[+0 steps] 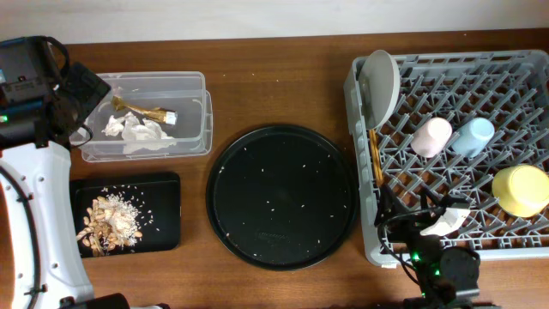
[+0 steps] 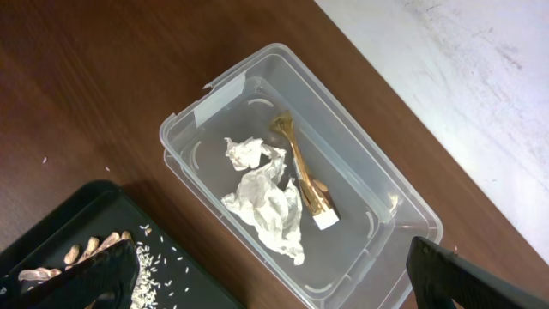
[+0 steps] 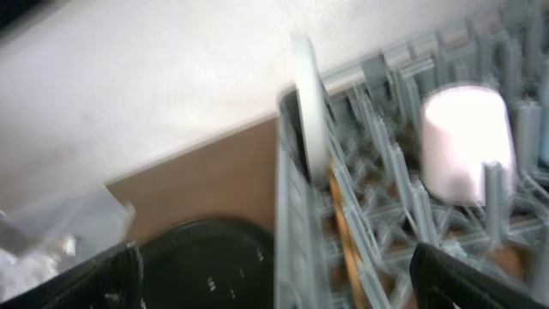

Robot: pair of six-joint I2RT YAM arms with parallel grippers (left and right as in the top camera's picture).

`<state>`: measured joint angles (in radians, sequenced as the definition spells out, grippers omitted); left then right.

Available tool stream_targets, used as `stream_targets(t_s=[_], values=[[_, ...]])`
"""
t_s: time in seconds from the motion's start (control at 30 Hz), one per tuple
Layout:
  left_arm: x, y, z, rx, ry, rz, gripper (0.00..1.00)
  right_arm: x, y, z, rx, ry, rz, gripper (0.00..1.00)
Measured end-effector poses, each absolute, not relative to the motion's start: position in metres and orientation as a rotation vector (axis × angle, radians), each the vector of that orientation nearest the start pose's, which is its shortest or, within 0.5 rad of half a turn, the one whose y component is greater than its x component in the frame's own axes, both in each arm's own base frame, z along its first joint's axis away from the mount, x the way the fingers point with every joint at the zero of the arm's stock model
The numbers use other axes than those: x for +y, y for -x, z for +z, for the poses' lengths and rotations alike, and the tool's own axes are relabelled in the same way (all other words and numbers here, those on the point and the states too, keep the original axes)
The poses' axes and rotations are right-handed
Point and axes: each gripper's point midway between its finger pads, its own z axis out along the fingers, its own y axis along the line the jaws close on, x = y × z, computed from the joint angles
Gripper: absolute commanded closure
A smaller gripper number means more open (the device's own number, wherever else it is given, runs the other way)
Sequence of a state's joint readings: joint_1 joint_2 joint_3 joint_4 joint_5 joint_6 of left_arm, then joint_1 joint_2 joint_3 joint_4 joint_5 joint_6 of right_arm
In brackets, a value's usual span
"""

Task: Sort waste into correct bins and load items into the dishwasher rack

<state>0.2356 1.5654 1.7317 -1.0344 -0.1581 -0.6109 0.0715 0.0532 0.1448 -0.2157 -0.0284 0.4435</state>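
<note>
The clear bin (image 1: 193, 86) (image 2: 184, 129) holds crumpled white tissue (image 1: 133, 129) (image 2: 266, 202) and a brown-and-gold wrapper (image 1: 147, 112) (image 2: 304, 176). Tan food scraps with rice (image 1: 107, 221) (image 2: 77, 253) lie in the flat black tray (image 1: 163, 215) (image 2: 51, 232). In the grey dishwasher rack (image 1: 364, 249) (image 3: 292, 215) stand a plate (image 1: 380, 81) (image 3: 309, 103), pink cup (image 1: 431, 136) (image 3: 463, 142), blue cup (image 1: 473, 136), yellow bowl (image 1: 520, 190) and chopsticks (image 1: 376, 159) (image 3: 343, 223). My left gripper (image 1: 84, 96) (image 2: 274, 292) hangs open over the bin's near-left edge. The right gripper (image 1: 425, 225) (image 3: 283, 287) is open above the rack's front-left corner.
A large round black tray (image 1: 281, 196) (image 3: 206, 257) with scattered rice grains lies between the bins and the rack. A few loose grains sit on the wooden table (image 2: 86, 103). The rack reaches the table's right edge.
</note>
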Motion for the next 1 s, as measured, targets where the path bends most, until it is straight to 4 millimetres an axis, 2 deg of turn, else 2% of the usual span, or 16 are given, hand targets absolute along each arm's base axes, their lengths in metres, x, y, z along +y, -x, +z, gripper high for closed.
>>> stream_targets(t_s=[0.13,0.27,0.33,0.57,1.0], values=[[0.121,-0.39,0.291,2.182,1.059,0.023,0.0,0.022,-0.245,0.17,1.605,-0.28,0.421,0.01],[0.121,-0.39,0.291,2.182,1.06,0.023,0.01,0.017,-0.246,0.17,1.59,-0.286,0.383,0.02],[0.121,-0.39,0.291,2.182,1.059,0.023,0.01,0.016,-0.246,0.159,1.635,-0.277,0.348,0.02],[0.121,-0.39,0.291,2.182,1.06,0.023,0.01,0.015,-0.246,0.158,1.643,-0.191,0.259,0.02],[0.121,-0.39,0.291,2.182,1.06,0.023,0.01,0.015,-0.246,0.158,1.644,-0.182,0.25,0.02]])
